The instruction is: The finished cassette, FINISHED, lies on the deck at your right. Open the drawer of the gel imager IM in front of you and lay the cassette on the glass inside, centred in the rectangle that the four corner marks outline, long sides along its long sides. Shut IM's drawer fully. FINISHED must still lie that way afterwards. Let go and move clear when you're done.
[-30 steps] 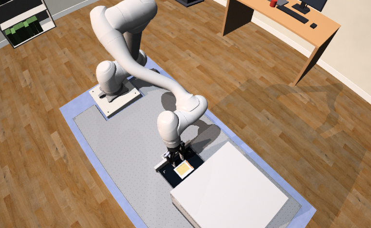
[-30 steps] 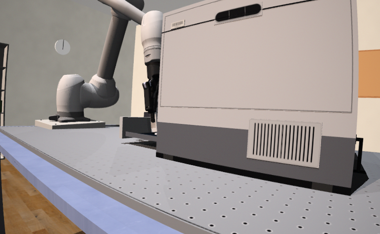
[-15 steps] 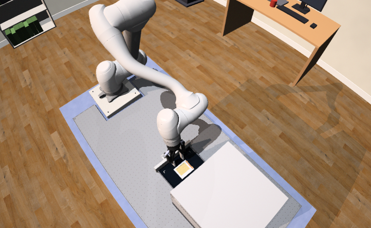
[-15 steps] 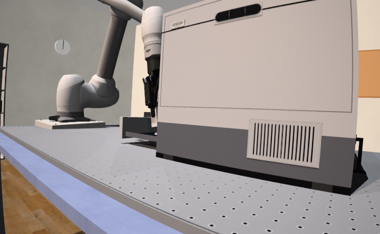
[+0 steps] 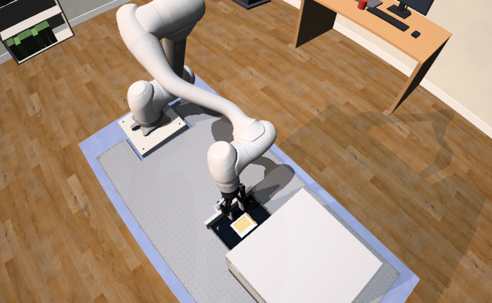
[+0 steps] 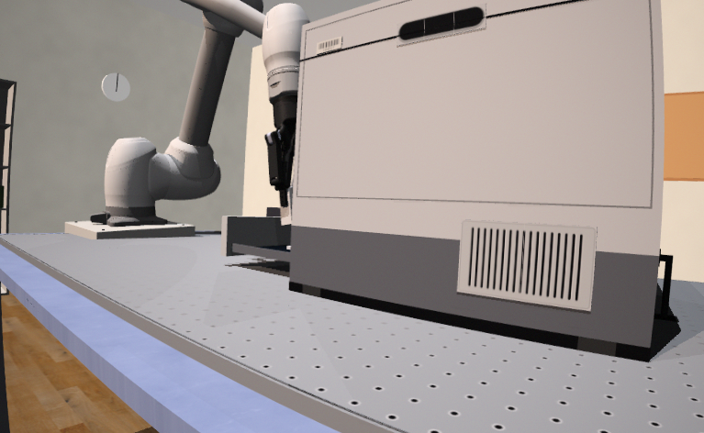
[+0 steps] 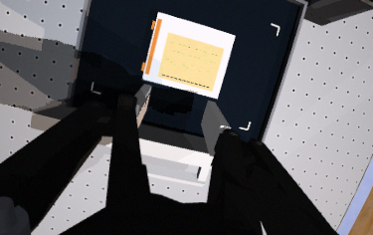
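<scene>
The gel imager IM is a white box on the deck, and its drawer stands pulled out toward the arm. The cassette FINISHED, white with a yellow gel and an orange edge, lies flat on the dark glass. In the wrist view the cassette sits about midway between the three visible corner marks, with its long sides along the long sides of the rectangle. My gripper hangs over the drawer's front edge, fingers partly apart with nothing between them. It is apart from the cassette.
IM's tall body hides most of the drawer and the fingertips in the exterior view. The arm's base plate stands at the far end of the perforated deck. The deck's blue rim runs along the side.
</scene>
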Robot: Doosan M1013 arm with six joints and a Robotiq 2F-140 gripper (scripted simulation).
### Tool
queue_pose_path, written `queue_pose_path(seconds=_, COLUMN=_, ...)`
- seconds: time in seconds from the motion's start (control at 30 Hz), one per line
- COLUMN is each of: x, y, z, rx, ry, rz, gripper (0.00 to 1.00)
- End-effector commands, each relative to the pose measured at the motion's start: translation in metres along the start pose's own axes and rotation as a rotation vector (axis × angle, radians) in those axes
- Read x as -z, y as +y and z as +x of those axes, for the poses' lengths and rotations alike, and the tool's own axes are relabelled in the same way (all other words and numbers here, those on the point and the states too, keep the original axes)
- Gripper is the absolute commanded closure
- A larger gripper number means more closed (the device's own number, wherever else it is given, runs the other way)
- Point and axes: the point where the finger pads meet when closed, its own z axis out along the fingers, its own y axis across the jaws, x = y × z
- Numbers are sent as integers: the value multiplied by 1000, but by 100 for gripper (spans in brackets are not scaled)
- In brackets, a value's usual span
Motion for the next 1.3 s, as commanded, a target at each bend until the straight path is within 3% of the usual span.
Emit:
queue_pose_path(seconds=0.0, x=2, y=0, z=0, rx=0, ry=0, rz=0, gripper=54)
queue_pose_path(seconds=1.27, x=47, y=0, z=8, rx=0, ry=0, rz=0, gripper=54)
